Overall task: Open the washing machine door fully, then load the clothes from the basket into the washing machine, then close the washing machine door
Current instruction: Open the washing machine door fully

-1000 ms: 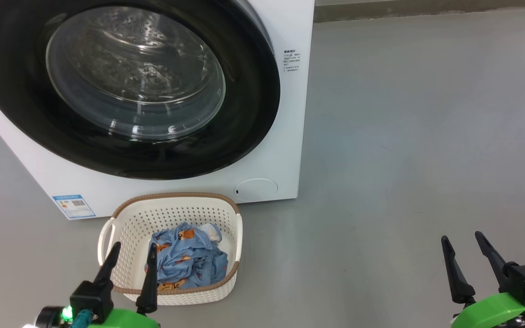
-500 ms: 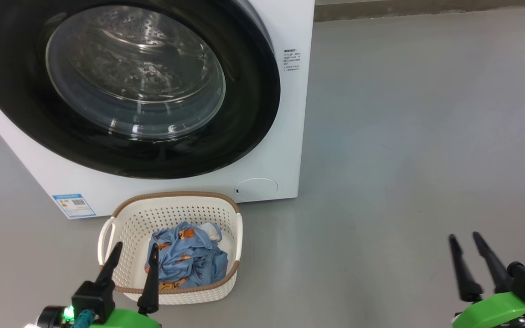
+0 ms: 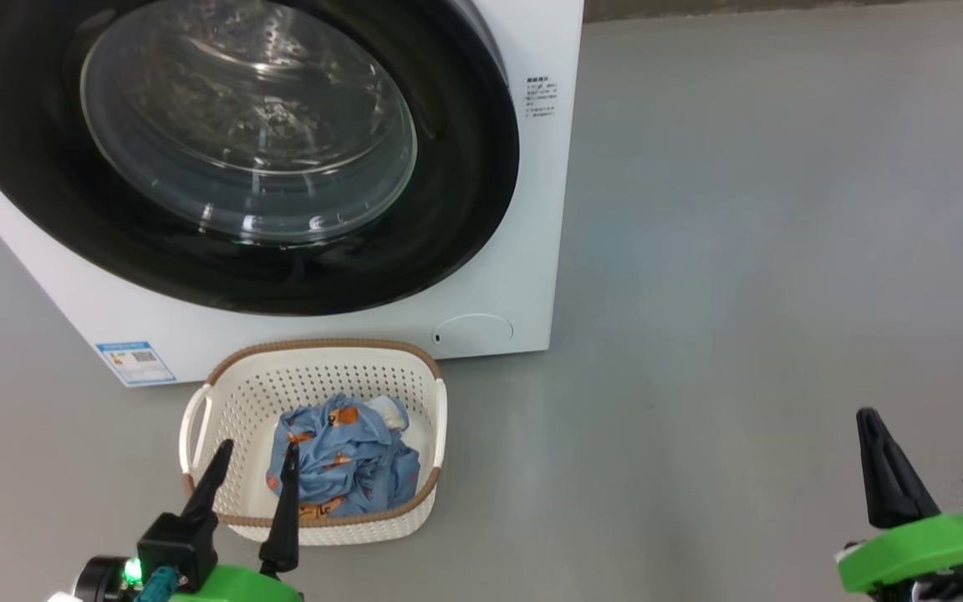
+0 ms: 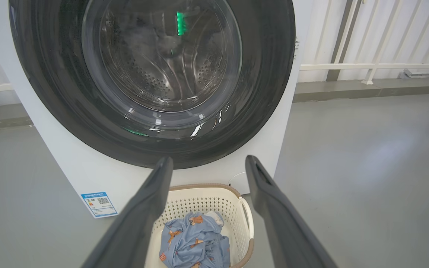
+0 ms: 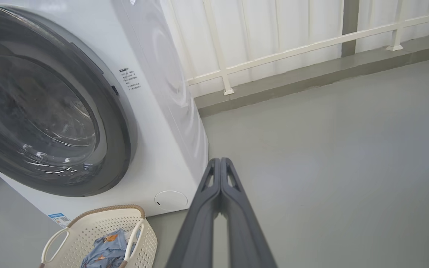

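Note:
The white washing machine (image 3: 536, 209) stands at the upper left with its round black-rimmed door (image 3: 465, 167) shut against the front. On the floor before it sits the cream basket (image 3: 314, 355) holding the light-blue printed clothes (image 3: 343, 460). My left gripper (image 3: 256, 456) hangs open over the basket's near left side, empty. At the lower right, over bare floor, my right gripper (image 3: 870, 418) is shut on nothing. In the left wrist view the open fingers (image 4: 151, 201) frame the basket (image 4: 214, 191) and clothes (image 4: 196, 242). The right wrist view has the fingers (image 5: 220, 175) pressed together.
A blue label (image 3: 135, 361) sits low on the machine's front, and a round white cap (image 3: 471, 331) at its lower right. Grey floor (image 3: 741, 251) spreads wide to the right. A white railing (image 5: 274, 56) and wall run behind the machine.
My right gripper has closed from wide open to shut. The head camera has shifted slightly, and the left gripper stays open over the basket.

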Motion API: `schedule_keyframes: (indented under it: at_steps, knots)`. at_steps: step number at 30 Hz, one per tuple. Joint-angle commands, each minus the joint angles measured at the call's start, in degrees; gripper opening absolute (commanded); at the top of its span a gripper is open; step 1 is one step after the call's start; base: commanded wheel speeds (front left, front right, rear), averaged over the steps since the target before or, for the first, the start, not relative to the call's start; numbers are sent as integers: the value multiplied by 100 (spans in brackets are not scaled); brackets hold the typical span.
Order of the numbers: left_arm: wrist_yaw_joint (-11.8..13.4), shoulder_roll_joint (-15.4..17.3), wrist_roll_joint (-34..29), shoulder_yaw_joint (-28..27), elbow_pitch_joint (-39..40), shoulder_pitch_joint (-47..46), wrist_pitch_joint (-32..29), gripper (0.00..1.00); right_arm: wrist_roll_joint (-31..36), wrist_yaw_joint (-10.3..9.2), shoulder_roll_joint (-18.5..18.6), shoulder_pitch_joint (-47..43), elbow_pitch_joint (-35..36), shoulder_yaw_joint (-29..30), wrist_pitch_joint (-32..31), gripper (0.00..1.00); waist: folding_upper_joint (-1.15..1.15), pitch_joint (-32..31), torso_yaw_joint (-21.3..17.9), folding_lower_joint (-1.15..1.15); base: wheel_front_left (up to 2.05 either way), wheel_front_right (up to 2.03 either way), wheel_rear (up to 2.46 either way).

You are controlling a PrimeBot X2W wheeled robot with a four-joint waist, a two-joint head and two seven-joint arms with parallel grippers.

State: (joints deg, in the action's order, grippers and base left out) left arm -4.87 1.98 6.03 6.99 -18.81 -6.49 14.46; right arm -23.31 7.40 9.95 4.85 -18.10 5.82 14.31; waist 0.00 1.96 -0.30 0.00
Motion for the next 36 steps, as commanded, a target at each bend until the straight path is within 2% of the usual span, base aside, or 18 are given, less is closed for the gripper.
schedule_keyframes:
  at_steps: [1, 7, 14, 15, 23, 29, 36]
  knots:
    - [12, 90, 48, -147, 211, -246, 54, 100, -285, 9, 158, 292, 78, -223, 69, 0, 0, 104, 28, 0, 0, 0, 0]
    - [74, 90, 66, -60, 303, -404, 54, 100, -1657, 9, 352, 797, -119, -475, -177, 0, 0, 372, 97, 0, 0, 0, 0]
    - [150, 90, 172, 69, 401, -627, 54, 100, -3696, 9, 477, 1567, -323, -516, -1141, 0, 0, 744, 214, 0, 0, 0, 0]
    - [150, 90, 172, 69, 401, -627, 54, 100, -3696, 9, 477, 1567, -323, -516, -1141, 0, 0, 744, 214, 0, 0, 0, 0]
    - [256, 90, 193, 197, 533, -927, 54, 100, -5615, 9, 333, 2780, -827, -267, -2384, 0, 0, 1254, 348, 0, 0, 0, 0]
    - [321, 90, 216, 307, 608, -1123, 54, 100, -6497, 9, 228, 3781, -1349, -93, -3184, 0, 0, 1593, 470, 0, 0, 0, 0]
    - [418, 90, 301, 505, 744, -1324, 54, 100, -7116, 9, 157, 4928, -2003, -60, -4016, 0, 0, 1963, 649, 0, 0, 0, 0]
